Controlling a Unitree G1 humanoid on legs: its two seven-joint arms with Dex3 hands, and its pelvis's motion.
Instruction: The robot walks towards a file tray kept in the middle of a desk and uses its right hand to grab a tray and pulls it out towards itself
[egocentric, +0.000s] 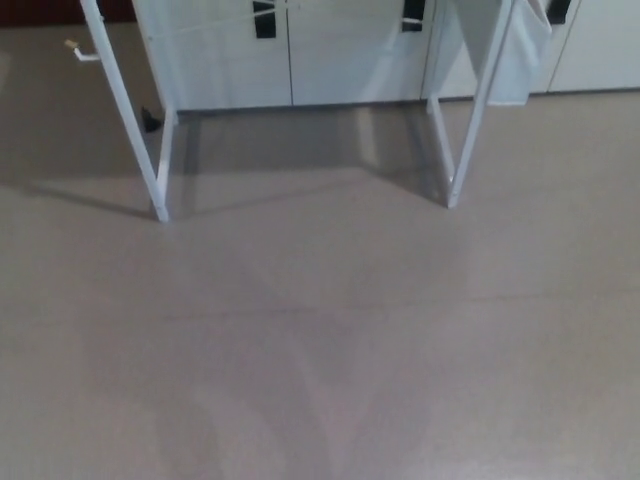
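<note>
Head view shows mostly bare grey floor (320, 350), with two white frame legs (135, 130) (470, 120) of the worktop standing at the top, well apart. Behind them runs a row of pale cabinet doors (290, 55) with dark handles. Neither hand shows, so how open either one is cannot be told. No file tray appears anywhere; it presumably sits above the frame, out of sight. By my judgement the approach is under way, with reaching, gripping and pulling all left to do.
</note>
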